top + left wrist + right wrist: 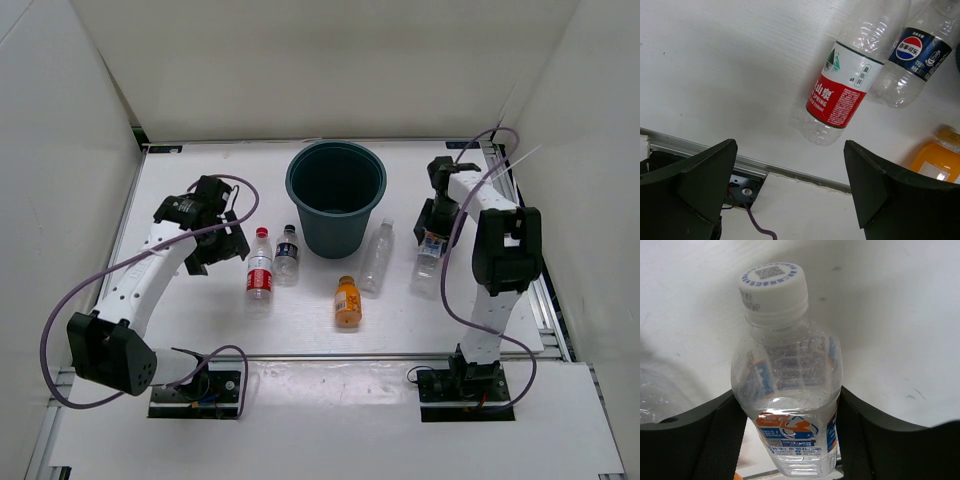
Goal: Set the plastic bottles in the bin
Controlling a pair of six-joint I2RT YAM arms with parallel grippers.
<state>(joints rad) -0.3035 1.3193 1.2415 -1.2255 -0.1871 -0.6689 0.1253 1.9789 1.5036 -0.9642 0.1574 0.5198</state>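
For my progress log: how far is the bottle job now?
Done: nothing; no bottle shows inside the bin. In hand: the right gripper clamps the blue-white label bottle. Remaining: the red-cap bottle, dark-capped bottle, plain clear bottle and orange bottle lie on the table; the left gripper is open.

White table (262, 170); white enclosure walls (320, 60); metal rail (330, 356) along near edge.

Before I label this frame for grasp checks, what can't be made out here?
Top view: the bin is too dark inside to read its floor.
Top view: the right claw covers most of the blue-white label bottle.
Right wrist view: the plain clear bottle shows only as a blurred sliver at the left edge.
Left wrist view: the red label bottle loses its cap at the top edge; the orange bottle runs off the right edge.
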